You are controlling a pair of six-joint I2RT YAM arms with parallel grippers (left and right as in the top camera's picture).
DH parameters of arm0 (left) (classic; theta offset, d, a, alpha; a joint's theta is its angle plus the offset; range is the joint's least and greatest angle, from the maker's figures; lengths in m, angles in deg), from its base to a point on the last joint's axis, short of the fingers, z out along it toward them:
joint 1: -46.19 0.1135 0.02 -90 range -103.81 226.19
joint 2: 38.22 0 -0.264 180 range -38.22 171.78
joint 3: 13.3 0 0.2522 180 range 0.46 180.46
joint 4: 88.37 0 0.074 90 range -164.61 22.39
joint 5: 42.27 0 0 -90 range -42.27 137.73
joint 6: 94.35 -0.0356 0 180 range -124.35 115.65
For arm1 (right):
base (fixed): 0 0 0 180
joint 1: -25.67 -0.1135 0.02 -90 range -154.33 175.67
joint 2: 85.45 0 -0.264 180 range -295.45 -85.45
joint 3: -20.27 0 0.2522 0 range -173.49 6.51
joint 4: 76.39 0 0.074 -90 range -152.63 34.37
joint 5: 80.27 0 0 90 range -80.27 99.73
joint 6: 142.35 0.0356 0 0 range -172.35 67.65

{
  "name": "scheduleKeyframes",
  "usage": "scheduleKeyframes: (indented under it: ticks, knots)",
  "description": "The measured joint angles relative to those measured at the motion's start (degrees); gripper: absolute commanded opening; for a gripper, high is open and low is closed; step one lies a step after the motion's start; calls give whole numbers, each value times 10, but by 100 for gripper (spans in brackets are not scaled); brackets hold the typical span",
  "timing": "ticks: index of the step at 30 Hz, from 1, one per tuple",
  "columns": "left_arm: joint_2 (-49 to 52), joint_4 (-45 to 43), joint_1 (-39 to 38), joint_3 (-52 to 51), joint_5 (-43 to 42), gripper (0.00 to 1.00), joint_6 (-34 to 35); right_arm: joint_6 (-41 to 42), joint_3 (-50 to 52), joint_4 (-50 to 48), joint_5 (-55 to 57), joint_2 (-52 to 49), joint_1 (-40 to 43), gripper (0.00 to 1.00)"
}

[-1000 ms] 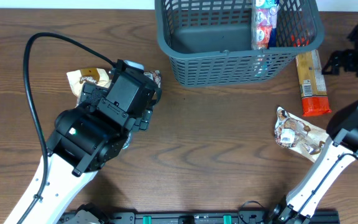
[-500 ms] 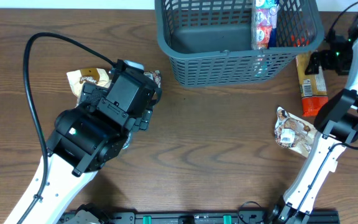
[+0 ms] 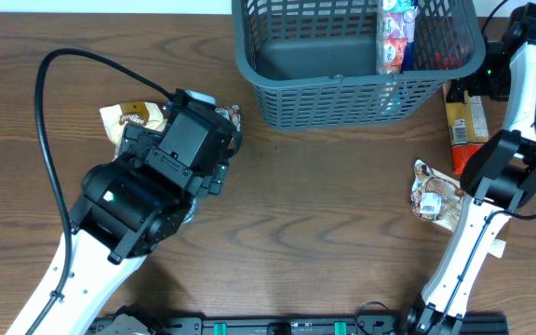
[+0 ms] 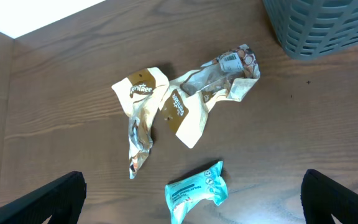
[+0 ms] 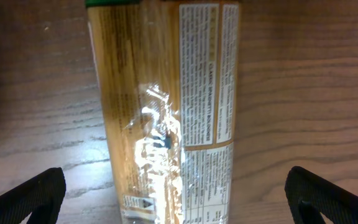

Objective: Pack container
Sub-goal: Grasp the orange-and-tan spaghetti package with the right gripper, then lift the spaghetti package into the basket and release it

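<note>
The dark grey-blue slotted basket (image 3: 342, 88) stands at the back middle, holding a colourful packet (image 3: 398, 33) against its right wall; a corner shows in the left wrist view (image 4: 328, 28). My left gripper (image 4: 191, 205) is open above a light blue packet (image 4: 196, 191), with crumpled tan packets (image 4: 179, 112) beyond; the overhead view shows them (image 3: 128, 116) beside the left arm. My right gripper (image 5: 176, 199) is open over a long yellow spaghetti pack (image 5: 166, 118), which lies right of the basket (image 3: 463, 121).
A crumpled brown and white snack packet (image 3: 440, 200) lies on the wood table at the right, beside the right forearm. A black cable (image 3: 49, 140) loops over the left side of the table.
My right arm has swung from the far right edge inward and toward the back, coming over the spaghetti pack by the basket's right side. The left arm has not moved.
</note>
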Motion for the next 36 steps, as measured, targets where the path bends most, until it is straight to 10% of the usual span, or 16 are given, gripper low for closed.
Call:
scheduleKeyframes:
  ticks: [36]
  knots:
    - [0,0,0,0,0,99,0,7,45,-27,-18,-45,3,99]
